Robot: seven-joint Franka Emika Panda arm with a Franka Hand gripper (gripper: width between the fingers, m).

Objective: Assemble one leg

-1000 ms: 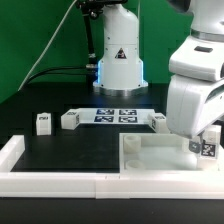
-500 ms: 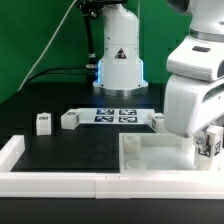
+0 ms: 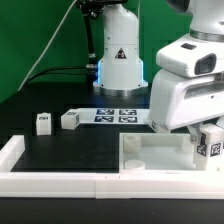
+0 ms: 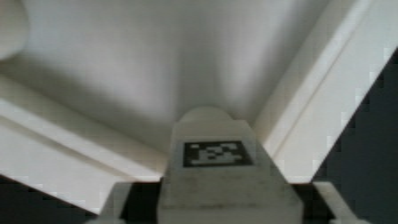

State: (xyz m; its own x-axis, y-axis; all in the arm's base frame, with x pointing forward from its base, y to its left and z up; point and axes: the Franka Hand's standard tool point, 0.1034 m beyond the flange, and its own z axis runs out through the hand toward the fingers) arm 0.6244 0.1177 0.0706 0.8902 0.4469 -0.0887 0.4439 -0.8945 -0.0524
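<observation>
My gripper (image 3: 207,140) is shut on a leg (image 3: 212,151), a small white square post with a black-and-white tag facing the camera. It holds the leg over the right end of the large flat white tabletop piece (image 3: 150,152). In the wrist view the leg (image 4: 217,160) runs between the two fingers (image 4: 132,205), tag up, with the white tabletop piece (image 4: 160,70) just beyond its tip. Two more legs (image 3: 43,122) (image 3: 69,120) stand on the black table at the exterior view's left.
The marker board (image 3: 113,115) lies at the back middle, in front of the robot base (image 3: 120,60). White border bars (image 3: 60,181) run along the front and left edges. The arm's white body (image 3: 185,95) hides the table behind the tabletop piece.
The arm's body has turned and now partly hides the small piece beside the marker board. The held leg has stayed in place over the tabletop piece.
</observation>
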